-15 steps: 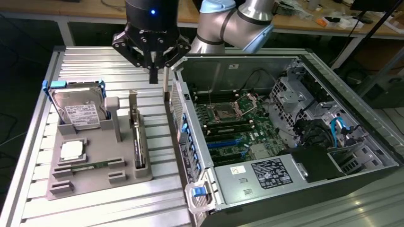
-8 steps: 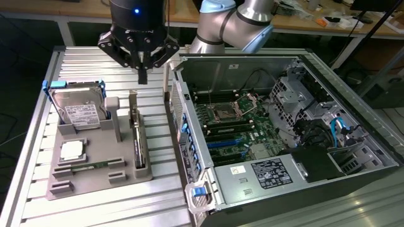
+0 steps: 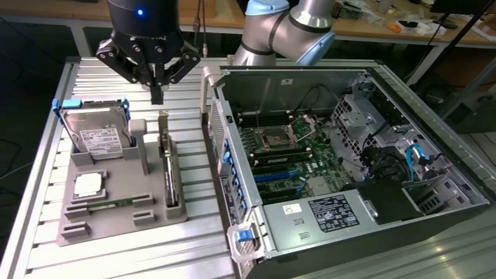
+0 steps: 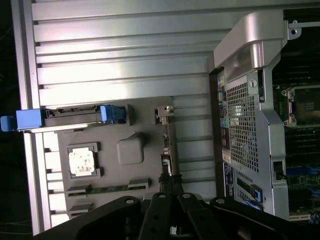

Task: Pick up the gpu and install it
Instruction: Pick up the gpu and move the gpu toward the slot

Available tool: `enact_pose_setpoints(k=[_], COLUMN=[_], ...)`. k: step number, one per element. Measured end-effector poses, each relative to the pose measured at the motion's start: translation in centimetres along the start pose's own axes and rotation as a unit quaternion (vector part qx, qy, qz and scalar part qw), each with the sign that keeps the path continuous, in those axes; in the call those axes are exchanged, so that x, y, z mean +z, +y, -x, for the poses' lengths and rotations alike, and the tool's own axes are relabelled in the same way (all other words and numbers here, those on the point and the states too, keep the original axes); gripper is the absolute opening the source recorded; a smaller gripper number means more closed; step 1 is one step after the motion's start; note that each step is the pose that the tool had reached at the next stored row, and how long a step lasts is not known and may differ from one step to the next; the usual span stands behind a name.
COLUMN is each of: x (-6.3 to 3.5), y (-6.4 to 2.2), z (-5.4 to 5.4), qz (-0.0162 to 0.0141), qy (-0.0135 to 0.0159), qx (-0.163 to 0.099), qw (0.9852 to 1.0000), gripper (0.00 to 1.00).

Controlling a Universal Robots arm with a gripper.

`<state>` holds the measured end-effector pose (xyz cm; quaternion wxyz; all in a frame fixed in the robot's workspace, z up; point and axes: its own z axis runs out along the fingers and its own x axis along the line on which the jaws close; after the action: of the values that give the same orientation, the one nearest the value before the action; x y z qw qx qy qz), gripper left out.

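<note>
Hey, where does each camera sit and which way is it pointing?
Exterior view: off the arm, high over the table, looking down. The tray with the gpu is on the exterior view's left, the open case on its right. The arm and shut gripper show.
Wrist view: on the wrist, looking down past the gripper onto the tray and gpu.
Shared: gripper, gpu, tray, hard drive, case.

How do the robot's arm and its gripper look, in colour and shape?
The arm is silver-grey tubing with rounded joints and light blue caps. The gripper is black: a round body with a small blue light, and linked bars leading to thin fingers.
</note>
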<state>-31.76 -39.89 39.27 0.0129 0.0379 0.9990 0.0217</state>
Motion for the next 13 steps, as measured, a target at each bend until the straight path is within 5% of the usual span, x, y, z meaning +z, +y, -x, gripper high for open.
enact_pose_setpoints(k=[6,9,13], x=[0.00,0.00,0.00], y=[0.00,0.00,-0.01], z=[0.00,0.00,-0.01], qz=[0.0000,0.0000,0.0015], qy=[0.0000,0.0000,0.0003], qx=[0.000,0.000,-0.004], qw=[1.0000,1.0000,1.0000], gripper=[0.11,0.30,0.36])
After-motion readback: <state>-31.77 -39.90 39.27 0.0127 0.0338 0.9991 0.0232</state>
